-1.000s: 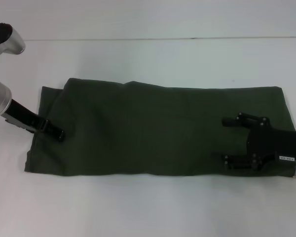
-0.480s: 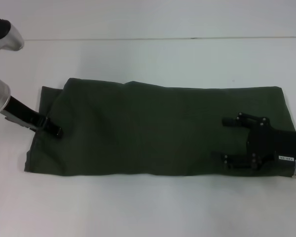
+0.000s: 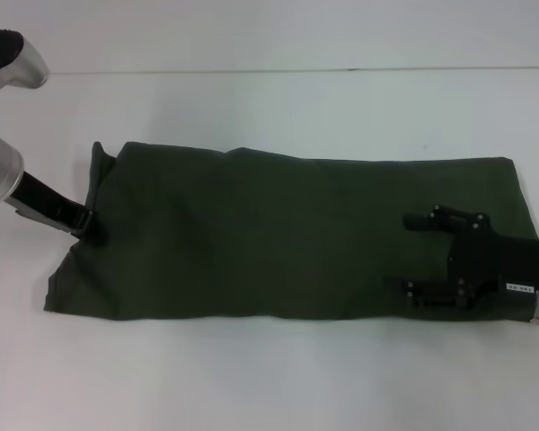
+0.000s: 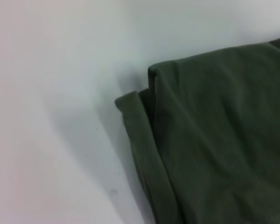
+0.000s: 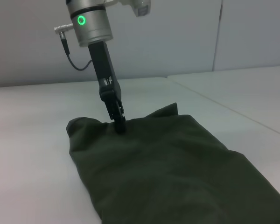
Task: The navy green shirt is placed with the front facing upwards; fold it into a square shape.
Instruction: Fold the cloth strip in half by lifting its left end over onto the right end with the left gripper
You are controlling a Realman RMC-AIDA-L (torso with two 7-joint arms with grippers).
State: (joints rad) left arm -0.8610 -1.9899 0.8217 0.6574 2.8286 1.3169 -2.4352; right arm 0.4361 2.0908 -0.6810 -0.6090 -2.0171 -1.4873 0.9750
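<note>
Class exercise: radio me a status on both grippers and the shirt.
Left gripper closing on shirt's left edge. Right gripper open over right end. Nothing in the way.

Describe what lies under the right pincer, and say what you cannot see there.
The right pincer hovers open over the right end of the navy green shirt, which lies on the white table. The cloth below its body is covered.

Left pincer (image 3: 94,232) sat low at far left, fingers partly closed, arm angled down. Right pincer (image 3: 413,254) lay flat at near right, fingers spread.
</note>
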